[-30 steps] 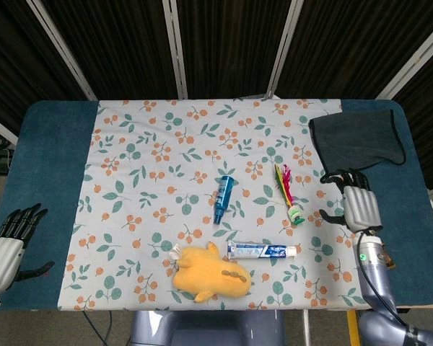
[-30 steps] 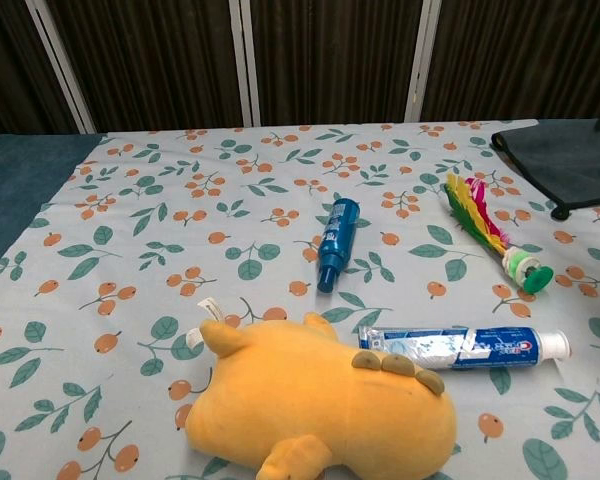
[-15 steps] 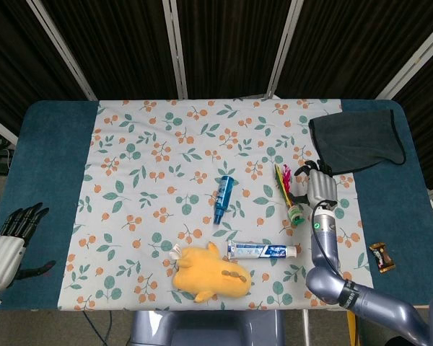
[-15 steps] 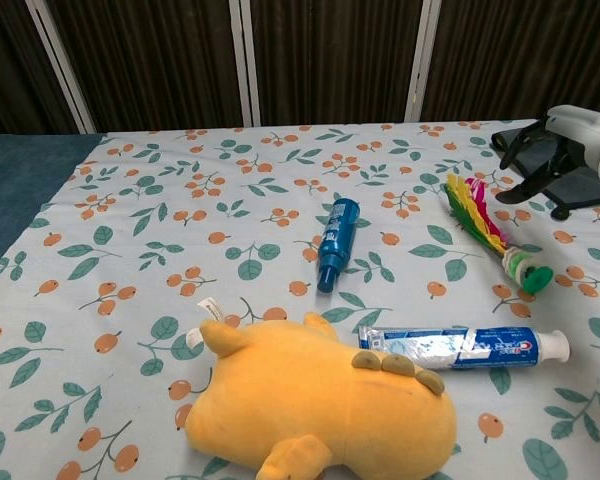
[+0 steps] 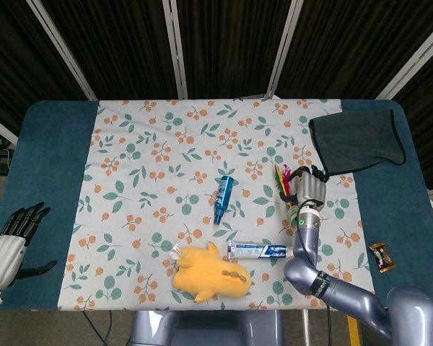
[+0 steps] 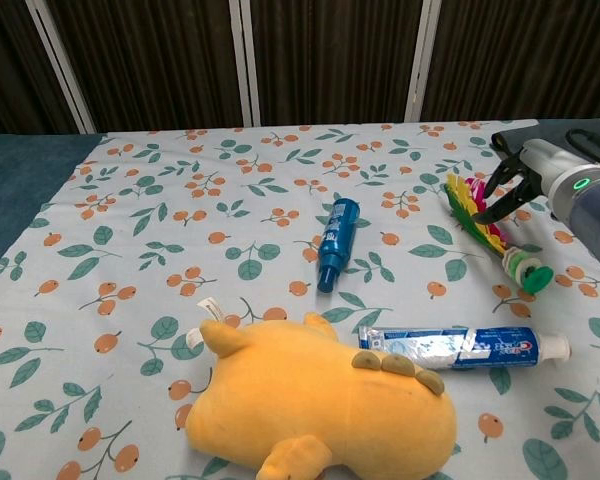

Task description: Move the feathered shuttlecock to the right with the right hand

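the feathered shuttlecock with pink, yellow and green plumes and a green base lies on the floral cloth of the desk. the right robot hand hovers over its feathers, fingers spread, grasping nothing. the left robot hand rests released at the desk's blue edge.

Dark slatted panels — pale uprights behind

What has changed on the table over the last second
The right hand swung in from the table's right edge to just over the feathered shuttlecock, fingers spread, not yet gripping it. The shuttlecock, blue tube, toothpaste, yellow plush and left hand stayed put.
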Controlling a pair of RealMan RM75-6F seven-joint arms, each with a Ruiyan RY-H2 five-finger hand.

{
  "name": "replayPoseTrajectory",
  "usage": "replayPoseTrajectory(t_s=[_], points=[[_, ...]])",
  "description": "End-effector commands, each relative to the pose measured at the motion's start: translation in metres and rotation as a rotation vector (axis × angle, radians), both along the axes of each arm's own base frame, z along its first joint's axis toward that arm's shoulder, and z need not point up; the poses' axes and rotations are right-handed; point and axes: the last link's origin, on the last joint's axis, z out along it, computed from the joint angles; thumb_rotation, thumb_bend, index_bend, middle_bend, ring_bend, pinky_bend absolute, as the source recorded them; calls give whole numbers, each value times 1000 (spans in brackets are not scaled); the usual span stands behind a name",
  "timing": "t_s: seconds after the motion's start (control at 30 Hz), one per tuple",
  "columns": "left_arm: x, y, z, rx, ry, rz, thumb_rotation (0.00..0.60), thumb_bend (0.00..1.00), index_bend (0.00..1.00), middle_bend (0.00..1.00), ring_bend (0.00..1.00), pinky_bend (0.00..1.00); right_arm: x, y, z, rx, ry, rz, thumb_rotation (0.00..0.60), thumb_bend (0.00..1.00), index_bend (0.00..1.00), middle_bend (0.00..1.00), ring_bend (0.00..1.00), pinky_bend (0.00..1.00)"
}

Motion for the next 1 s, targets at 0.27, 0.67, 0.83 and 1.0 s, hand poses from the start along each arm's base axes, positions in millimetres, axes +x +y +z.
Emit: replayPoseTrajectory(t_s=[0.27, 0.67, 0.83, 1.0], points=[[0, 1, -1, -3, -6, 4, 596, 175, 0, 0, 0, 0, -1, 0, -9, -10, -30, -16, 600, 147, 494, 216, 0, 0], [0, 1, -1, -6, -10, 7, 599, 175, 0, 0, 0, 0, -4, 2, -19, -6, -31, -33, 600, 158, 520, 252, 0, 0], [1, 1, -1, -6, -12, 8, 598, 173, 0, 0, 0, 0, -4, 2, -22, -4, -30, -31, 600, 161, 528, 264, 0, 0], [0, 1, -1, -7, -14, 10, 598, 176, 0, 0, 0, 0, -5, 1, -23, -5, -27, -33, 600, 174, 544, 287, 0, 0]])
